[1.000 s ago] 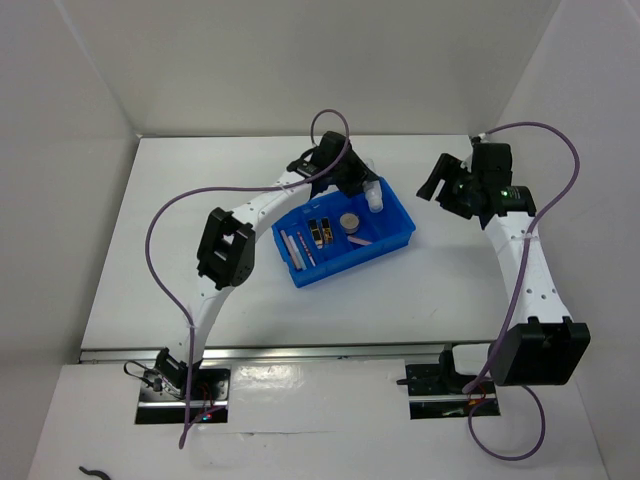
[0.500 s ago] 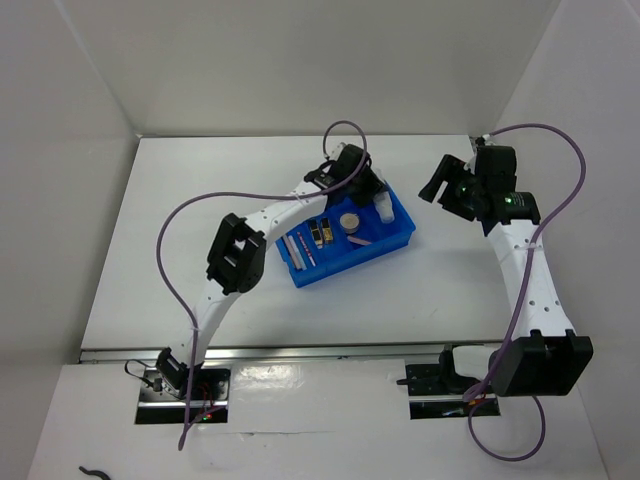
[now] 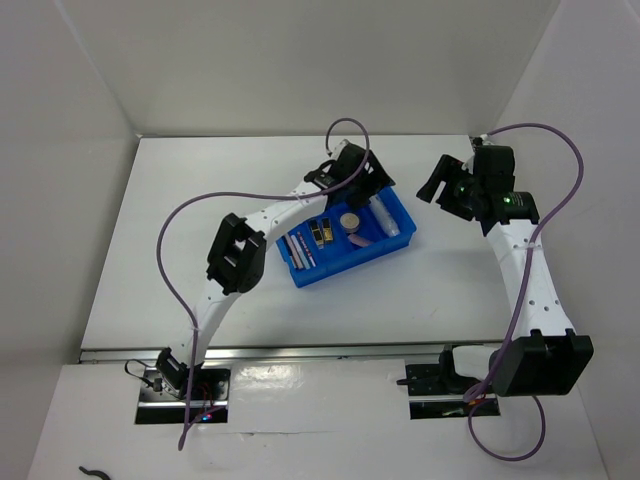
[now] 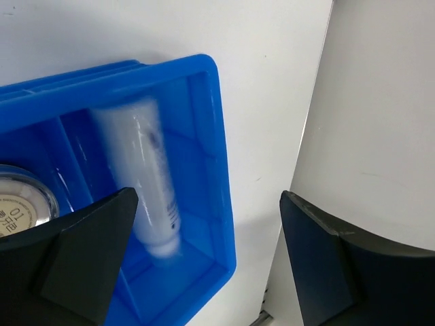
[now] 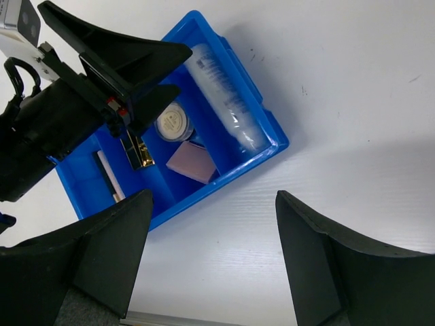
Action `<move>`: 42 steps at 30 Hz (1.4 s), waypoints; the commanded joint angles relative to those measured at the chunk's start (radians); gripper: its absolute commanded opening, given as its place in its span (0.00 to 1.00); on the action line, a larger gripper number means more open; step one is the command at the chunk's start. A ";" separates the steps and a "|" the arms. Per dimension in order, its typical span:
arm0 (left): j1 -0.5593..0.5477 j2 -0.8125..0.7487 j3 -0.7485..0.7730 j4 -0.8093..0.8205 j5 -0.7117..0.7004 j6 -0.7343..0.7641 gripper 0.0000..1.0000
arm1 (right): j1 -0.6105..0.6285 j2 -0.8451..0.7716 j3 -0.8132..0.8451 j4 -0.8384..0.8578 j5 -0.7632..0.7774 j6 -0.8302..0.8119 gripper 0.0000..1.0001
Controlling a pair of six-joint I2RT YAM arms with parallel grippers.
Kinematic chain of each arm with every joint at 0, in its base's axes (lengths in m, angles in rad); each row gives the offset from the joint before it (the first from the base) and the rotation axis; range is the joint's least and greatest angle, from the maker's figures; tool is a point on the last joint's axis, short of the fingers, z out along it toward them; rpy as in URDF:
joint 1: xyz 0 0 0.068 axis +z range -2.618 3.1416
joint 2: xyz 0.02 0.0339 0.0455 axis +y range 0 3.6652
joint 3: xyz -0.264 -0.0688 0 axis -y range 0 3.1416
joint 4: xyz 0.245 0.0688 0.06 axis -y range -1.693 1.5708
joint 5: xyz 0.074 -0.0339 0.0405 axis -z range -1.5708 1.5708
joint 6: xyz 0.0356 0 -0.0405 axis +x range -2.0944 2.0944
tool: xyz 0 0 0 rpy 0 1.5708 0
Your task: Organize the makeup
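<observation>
While the clear plastic tube (image 4: pixel 146 176) lies in the blue plastic bin (image 4: pixel 221 149) beneath the wide-open, empty left pincer (image 4: pixel 209 197), the right pincer (image 5: pixel 212 197) gapes idle alongside. All visible makeup's binned, looks practically done!

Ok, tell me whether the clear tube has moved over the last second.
Yes. The clear tube went from standing at the far corner of the blue bin to lying flat inside, along its right end wall.

A white table (image 3: pixel 430 290) carries one blue bin (image 3: pixel 345 266)
</observation>
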 commanded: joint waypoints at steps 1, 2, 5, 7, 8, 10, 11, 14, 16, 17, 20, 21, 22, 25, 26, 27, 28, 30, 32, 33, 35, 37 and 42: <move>-0.015 -0.062 0.032 0.034 -0.017 0.070 1.00 | 0.007 0.004 0.000 0.025 -0.011 -0.003 0.80; -0.015 -0.062 0.055 0.025 -0.026 0.081 1.00 | 0.007 0.004 0.000 0.025 -0.011 -0.003 0.80; -0.006 -0.120 0.075 0.004 -0.070 0.165 0.99 | 0.007 0.004 0.000 0.025 -0.021 -0.003 0.80; 0.032 -0.177 0.075 -0.034 -0.138 0.252 0.90 | 0.007 -0.005 0.000 0.025 -0.021 -0.003 0.80; 0.054 -0.202 0.061 -0.035 -0.150 0.299 0.87 | 0.007 -0.005 0.000 0.025 -0.021 -0.003 0.80; 0.103 -0.254 -0.003 -0.094 -0.210 0.360 0.71 | 0.007 -0.005 0.000 0.025 -0.021 -0.003 0.80; 0.161 -0.283 -0.038 -0.114 -0.221 0.370 0.57 | 0.007 -0.005 0.000 0.025 -0.021 -0.003 0.80; 0.287 -0.401 -0.224 -0.133 -0.166 0.417 0.21 | 0.007 -0.005 0.000 0.044 -0.033 -0.003 0.80; 0.341 -0.456 -0.333 -0.156 -0.165 0.449 0.00 | 0.007 -0.005 0.000 0.053 -0.033 -0.003 0.80; 0.365 -0.466 -0.361 -0.165 -0.165 0.475 0.00 | 0.007 -0.005 0.009 0.053 -0.033 -0.003 0.80; 0.454 -0.446 -0.419 -0.177 -0.091 0.546 0.00 | 0.007 0.004 0.009 0.053 -0.033 -0.003 0.80; 0.485 -0.423 -0.419 -0.188 -0.064 0.569 0.00 | 0.007 0.004 0.021 0.053 -0.033 -0.003 0.80; 0.494 -0.394 -0.372 -0.224 -0.022 0.593 0.00 | 0.007 0.016 0.021 0.053 -0.033 -0.003 0.80; 0.494 -0.270 -0.238 -0.332 0.009 0.708 0.00 | 0.007 0.035 0.043 0.053 -0.053 0.006 0.80; 0.494 -0.245 -0.214 -0.350 0.020 0.751 0.00 | 0.007 0.035 0.043 0.053 -0.053 0.007 0.80; 0.484 -0.208 -0.191 -0.375 0.020 0.752 0.05 | 0.007 0.035 0.043 0.053 -0.062 0.007 0.80; 0.484 -0.208 -0.178 -0.375 0.020 0.774 0.16 | 0.007 0.044 0.043 0.053 -0.062 0.016 0.80; 0.471 -0.197 -0.178 -0.363 0.035 0.814 0.54 | 0.007 0.044 0.043 0.053 -0.071 0.025 0.80; 0.450 -0.159 -0.149 -0.363 0.046 0.836 0.80 | 0.007 0.067 0.043 0.053 -0.083 0.025 0.80; 0.450 -0.141 -0.126 -0.398 0.046 0.850 0.83 | 0.016 0.067 0.053 0.053 -0.093 0.034 0.80; 0.439 -0.076 -0.058 -0.442 0.031 0.850 0.86 | 0.016 0.088 0.063 0.053 -0.093 0.034 0.80; 0.439 -0.048 -0.046 -0.482 0.031 0.859 0.86 | 0.027 0.098 0.073 0.053 -0.093 0.034 0.80; 0.439 -0.038 -0.086 -0.502 -0.010 0.859 0.86 | 0.048 0.116 0.092 0.053 -0.074 0.043 0.80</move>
